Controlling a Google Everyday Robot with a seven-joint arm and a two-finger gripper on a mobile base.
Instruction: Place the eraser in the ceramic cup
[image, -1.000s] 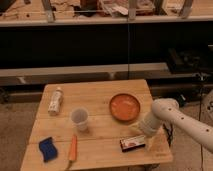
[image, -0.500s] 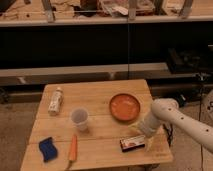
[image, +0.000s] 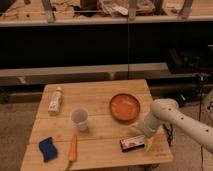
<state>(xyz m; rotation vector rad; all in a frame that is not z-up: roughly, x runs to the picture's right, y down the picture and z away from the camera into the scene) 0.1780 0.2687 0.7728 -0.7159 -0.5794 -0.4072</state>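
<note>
The eraser, a small black block with a white and red top, lies flat on the wooden table near its front right. The ceramic cup, pale and handleless, stands upright left of the table's middle. My gripper hangs at the end of the white arm, which reaches in from the right. It is right above the eraser's far right end.
A wide orange bowl sits just behind the eraser. A carrot and a blue sponge pad lie at the front left. A small white bottle lies at the back left. Shelving stands behind the table.
</note>
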